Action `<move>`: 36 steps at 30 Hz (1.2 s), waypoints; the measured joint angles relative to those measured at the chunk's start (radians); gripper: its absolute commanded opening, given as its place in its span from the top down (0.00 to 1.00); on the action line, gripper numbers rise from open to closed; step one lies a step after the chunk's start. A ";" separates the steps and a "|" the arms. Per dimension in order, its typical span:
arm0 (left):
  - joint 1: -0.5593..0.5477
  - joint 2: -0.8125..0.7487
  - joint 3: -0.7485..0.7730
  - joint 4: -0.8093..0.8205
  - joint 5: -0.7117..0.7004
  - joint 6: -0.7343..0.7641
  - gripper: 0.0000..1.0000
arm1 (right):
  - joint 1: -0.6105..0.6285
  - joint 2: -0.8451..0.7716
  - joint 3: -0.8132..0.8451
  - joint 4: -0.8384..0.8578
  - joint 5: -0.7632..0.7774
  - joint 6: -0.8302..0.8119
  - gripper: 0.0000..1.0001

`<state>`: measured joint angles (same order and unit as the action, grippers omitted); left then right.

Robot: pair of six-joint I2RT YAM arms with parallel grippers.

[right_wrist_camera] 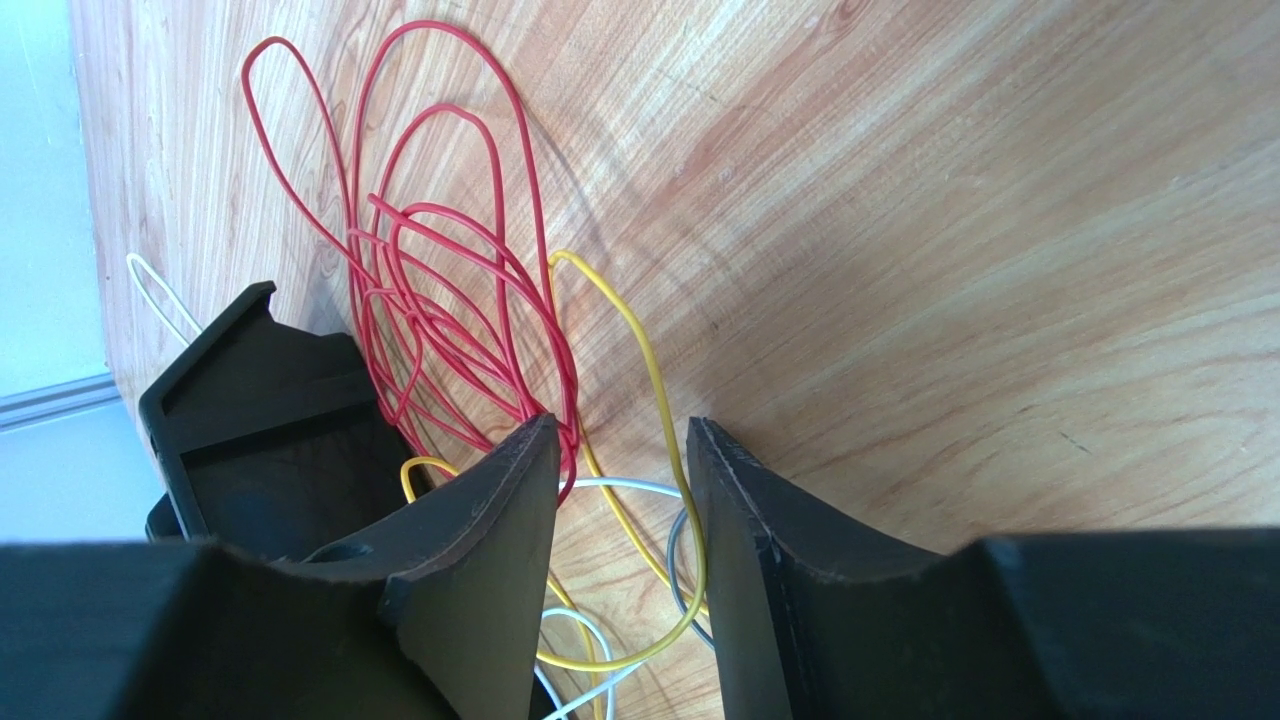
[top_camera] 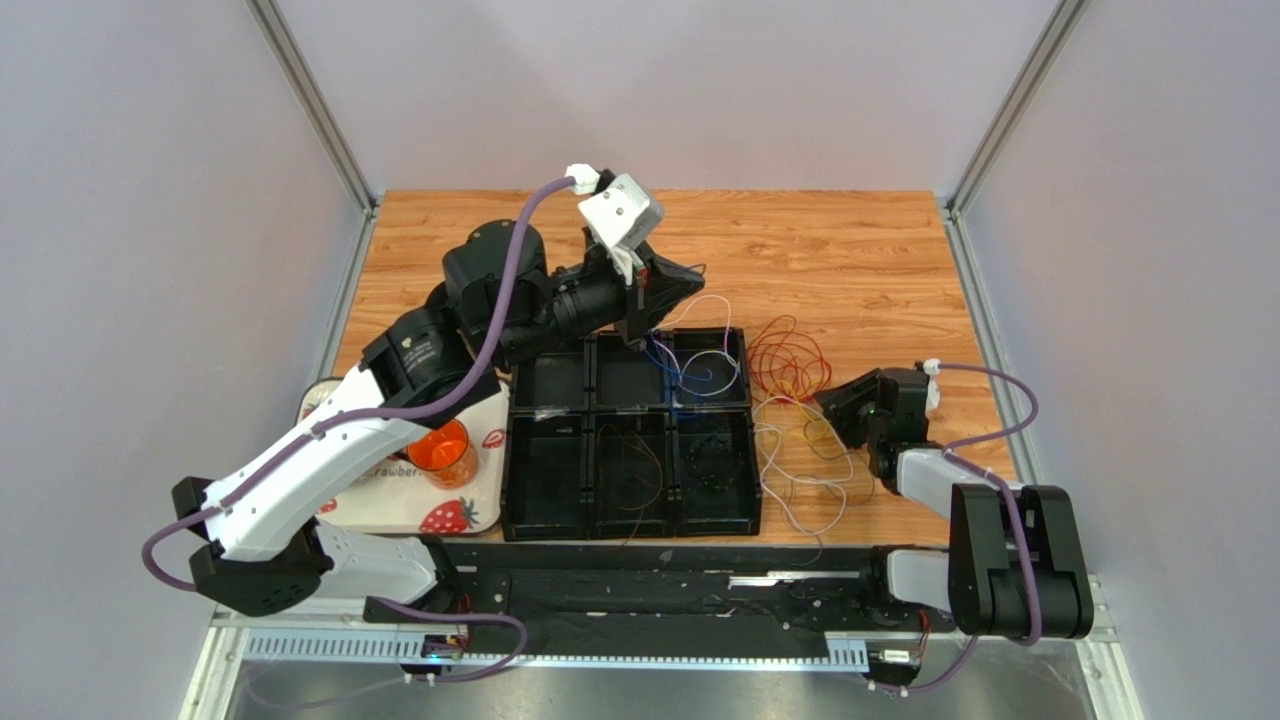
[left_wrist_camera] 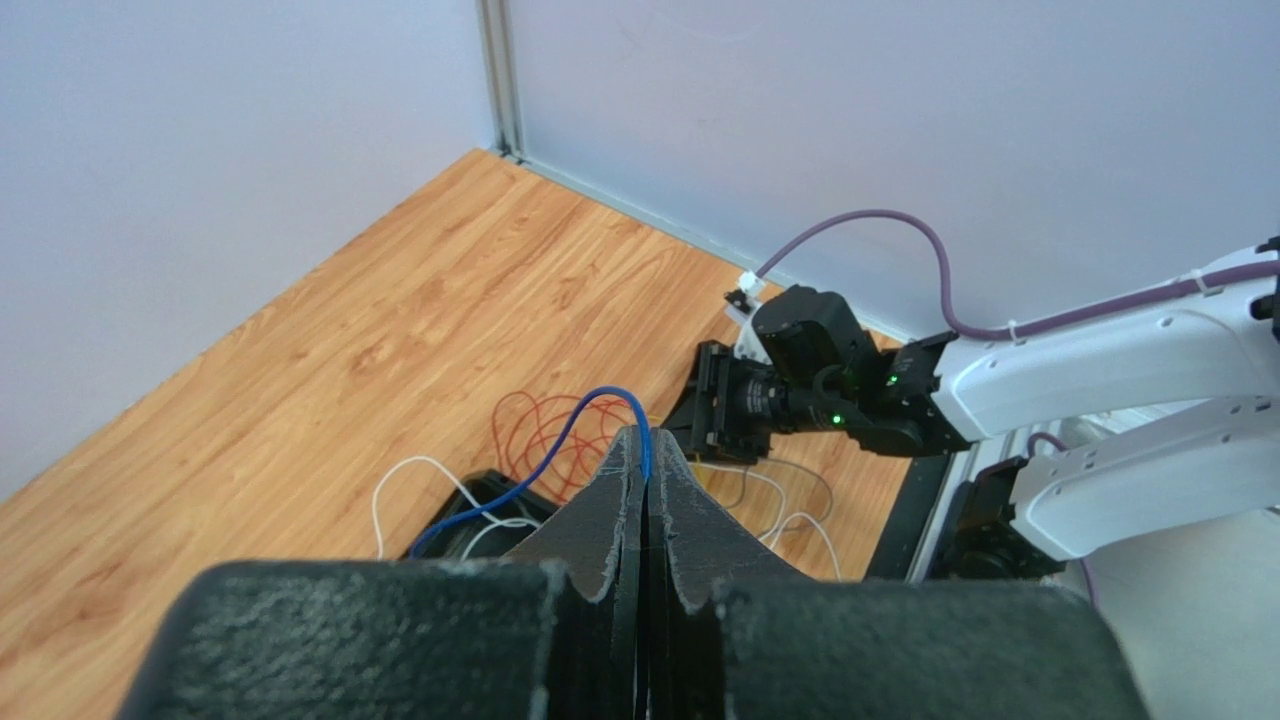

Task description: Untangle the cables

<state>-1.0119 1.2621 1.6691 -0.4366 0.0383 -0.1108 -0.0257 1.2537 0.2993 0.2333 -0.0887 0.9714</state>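
Two things at the far left are lying half hidden beneath the left arm: a strawberry-printed item (top_camera: 436, 510) and an orange cup (top_camera: 440, 450), both cut off by the white link. Next, the black tray (top_camera: 508, 465) is sitting mid-surface, and the dark wires in its compartments are too thin to trace from above. Over its far row the left gripper (left_wrist_camera: 646, 438) is hanging with its fingers pressed fully together, pinching the blue cable (left_wrist_camera: 601, 393), which is arcing up from the tray to the tips.

Right of the tray, the cables (top_camera: 789, 413) are sprawling in a loose heap on the wooden surface (top_camera: 842, 255). The right gripper (right_wrist_camera: 619, 435) is sitting low over that heap, its fingers standing partly apart and clamping nothing. A yellow cable (right_wrist_camera: 661, 402) is running through the gap, and whether it is touching either finger is unclear. Beyond one finger the red loops (right_wrist_camera: 451, 323) are fanning out, their lower ends hidden behind it.
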 measured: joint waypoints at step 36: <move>-0.036 0.112 -0.155 0.143 0.103 -0.105 1.00 | -0.001 0.016 0.003 0.006 -0.004 0.000 0.60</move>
<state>-1.0477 1.3743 1.5139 -0.2935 0.1417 -0.2161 -0.0269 1.2694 0.3023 0.2394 -0.0929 0.9710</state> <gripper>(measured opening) 0.013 0.399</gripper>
